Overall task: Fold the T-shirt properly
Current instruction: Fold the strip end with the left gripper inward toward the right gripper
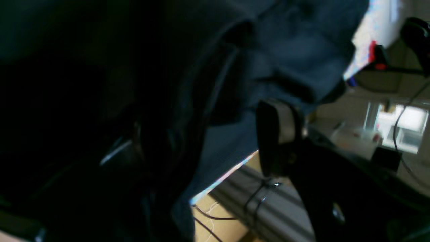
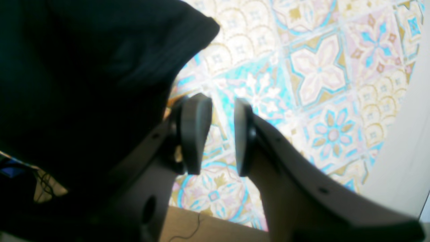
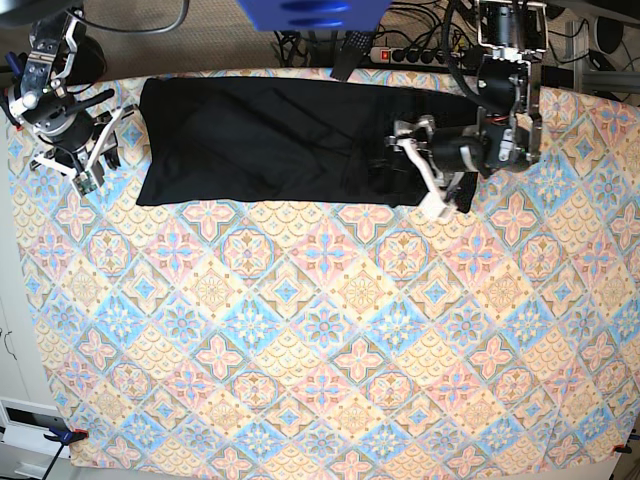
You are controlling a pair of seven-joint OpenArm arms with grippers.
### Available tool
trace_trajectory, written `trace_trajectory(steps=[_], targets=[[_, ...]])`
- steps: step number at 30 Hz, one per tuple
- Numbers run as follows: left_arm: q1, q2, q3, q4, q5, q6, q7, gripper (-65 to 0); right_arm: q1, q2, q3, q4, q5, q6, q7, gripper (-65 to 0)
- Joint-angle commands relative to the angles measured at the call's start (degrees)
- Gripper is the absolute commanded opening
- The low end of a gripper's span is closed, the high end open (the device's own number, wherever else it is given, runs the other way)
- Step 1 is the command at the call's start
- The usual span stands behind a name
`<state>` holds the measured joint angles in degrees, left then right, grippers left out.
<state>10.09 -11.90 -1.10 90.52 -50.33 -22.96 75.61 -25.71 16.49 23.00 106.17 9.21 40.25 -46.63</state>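
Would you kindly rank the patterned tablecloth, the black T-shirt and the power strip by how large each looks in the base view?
1. Patterned tablecloth, covering most of the view.
2. T-shirt, a long dark band along the far edge.
3. Power strip, a small bar behind the table, partly hidden by cables.

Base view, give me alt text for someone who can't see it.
A black T-shirt, folded into a long band, lies across the far side of a table covered in a colourful tile-patterned cloth. The left claw is over the shirt's right end with its jaws spread; the right claw sits just off the shirt's left end, holding nothing.
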Motion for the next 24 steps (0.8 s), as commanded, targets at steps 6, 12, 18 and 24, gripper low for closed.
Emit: trace_trajectory(steps=[6,12,18,24], targets=[[-0.2,1.75,8.53,0.86,-1.5,-0.38,-2.16,-24.0,0.18,0.87,0.51,1.04,0.5,-0.25,1.05,-50.4],[0.07,1.75,7.48,3.33,-7.3,-0.38,-2.16,-24.0,0.0,0.87,0.51,1.13,0.5,-0.25,0.52,-50.2],[1.83,-3.88,1.24,12.38,-9.76,-0.38,-2.16,-24.0,-2.29,2.63,0.07,0.95,0.59,-0.25,-4.31,-43.2],[4.46,-7.57,-7.29,13.79,-9.41,-0.29,-2.16,-24.1,-2.29,2.98,-0.02,0.6,5.34,-0.25,-6.34,-39.1]])
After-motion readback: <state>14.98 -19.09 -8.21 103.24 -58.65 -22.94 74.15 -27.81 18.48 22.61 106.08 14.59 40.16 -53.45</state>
